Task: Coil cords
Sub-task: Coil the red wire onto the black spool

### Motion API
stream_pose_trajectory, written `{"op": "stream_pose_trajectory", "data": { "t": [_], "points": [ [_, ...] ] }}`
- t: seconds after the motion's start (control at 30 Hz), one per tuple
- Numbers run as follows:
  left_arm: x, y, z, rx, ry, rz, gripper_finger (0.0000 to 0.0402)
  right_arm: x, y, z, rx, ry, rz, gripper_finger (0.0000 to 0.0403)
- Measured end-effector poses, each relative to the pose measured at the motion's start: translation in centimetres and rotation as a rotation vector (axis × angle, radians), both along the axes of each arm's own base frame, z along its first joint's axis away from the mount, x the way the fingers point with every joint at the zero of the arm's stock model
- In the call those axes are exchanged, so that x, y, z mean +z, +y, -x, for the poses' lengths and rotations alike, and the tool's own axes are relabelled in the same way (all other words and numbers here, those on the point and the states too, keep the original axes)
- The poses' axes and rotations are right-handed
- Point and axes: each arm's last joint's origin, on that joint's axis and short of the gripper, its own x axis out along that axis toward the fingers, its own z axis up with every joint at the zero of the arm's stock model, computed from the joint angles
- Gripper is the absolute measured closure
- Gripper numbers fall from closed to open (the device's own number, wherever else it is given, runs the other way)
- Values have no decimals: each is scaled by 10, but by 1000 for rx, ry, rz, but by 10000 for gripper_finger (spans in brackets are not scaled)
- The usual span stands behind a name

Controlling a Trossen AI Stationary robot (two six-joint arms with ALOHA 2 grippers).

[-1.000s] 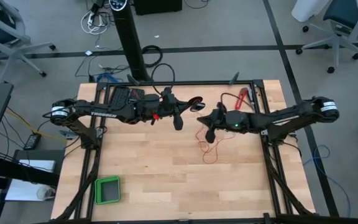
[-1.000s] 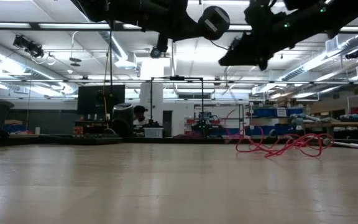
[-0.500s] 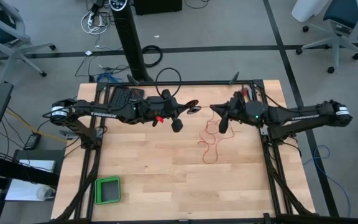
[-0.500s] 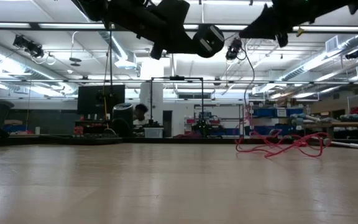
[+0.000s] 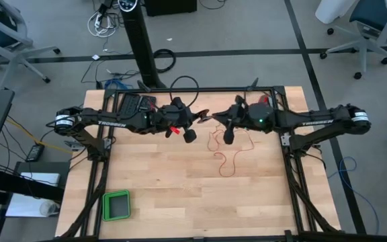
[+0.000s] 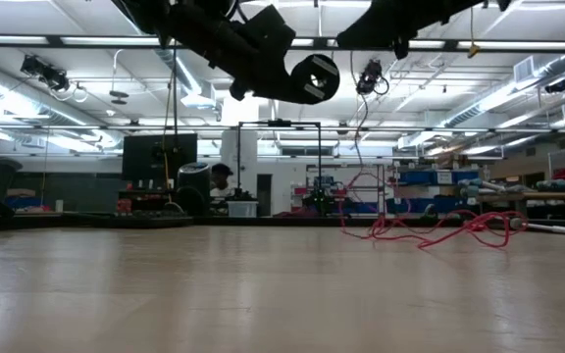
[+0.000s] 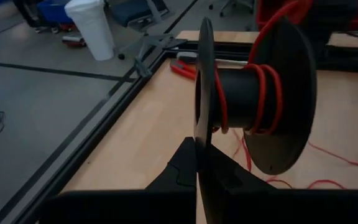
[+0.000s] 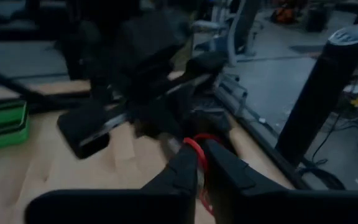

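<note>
A black spool point(image 7: 253, 93) carries a few turns of thin red cord point(image 7: 269, 93) on its hub. My left gripper point(image 5: 195, 121) is shut on it above the table's far middle; it shows in the low view as a round disc point(image 6: 314, 78). My right gripper point(image 5: 215, 121) is just to the spool's right, slightly open at the red cord point(image 8: 194, 148). From there the cord drops point(image 6: 358, 157) to a loose squiggle on the table point(image 5: 226, 160), which also shows in the low view point(image 6: 430, 230). My left gripper pinches one thin flange of the spool at its rim point(image 7: 199, 146) between its two fingers. The spool is lifted clear of the table, its axis about level, its other flange toward the table's near side. My right gripper is opening, with a single red strand point(image 8: 196, 144) at its fingertips, close to the spool, high above the table. The cord hangs below the fingers, its lower part slack on the table.
A red-handled hand tool point(image 5: 262, 104) lies at the table's far right. A green tray point(image 5: 116, 205) sits at the near left corner. A black flat object point(image 5: 134, 104) lies at the far left. Bare wood lies at the near middle and right point(image 5: 247, 202).
My right gripper has risen from well above the squiggle, gone toward the far edge, then toward the table's left up to the spool, drawing a strand of red cord up off the table. My left gripper has shifted slightly with the spool.
</note>
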Motion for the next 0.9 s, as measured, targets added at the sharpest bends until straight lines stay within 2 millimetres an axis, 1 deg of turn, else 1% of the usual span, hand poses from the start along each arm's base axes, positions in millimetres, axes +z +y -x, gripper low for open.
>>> {"op": "stream_pose_trajectory", "data": {
  "t": [0.13,0.23,0.37,0.43,0.5,0.57,0.67,0.8,0.9],
  "points": [
    [-2,1,1,29,27,-18,397,-1,0,-6,8,-18,-16,321],
    [-2,1,2,41,39,-37,398,1,-1,-7,9,-40,-15,305],
    [-1,2,2,80,30,-59,398,4,-2,-8,40,-77,-23,301],
    [-1,3,2,81,32,-60,398,2,-2,-6,49,-52,-28,302],
    [-2,3,2,82,41,-60,398,-2,-1,-1,42,6,-68,302],
    [-2,2,2,81,48,-59,399,-12,-1,3,19,104,-118,302],
    [-3,1,2,74,54,-57,399,-37,-2,9,-33,248,-137,303],
    [-3,-1,2,67,54,-57,399,-64,-4,18,-102,348,-98,303],
    [-3,-3,2,57,55,-55,399,-75,-6,22,-166,390,-40,302]
  ]
}}
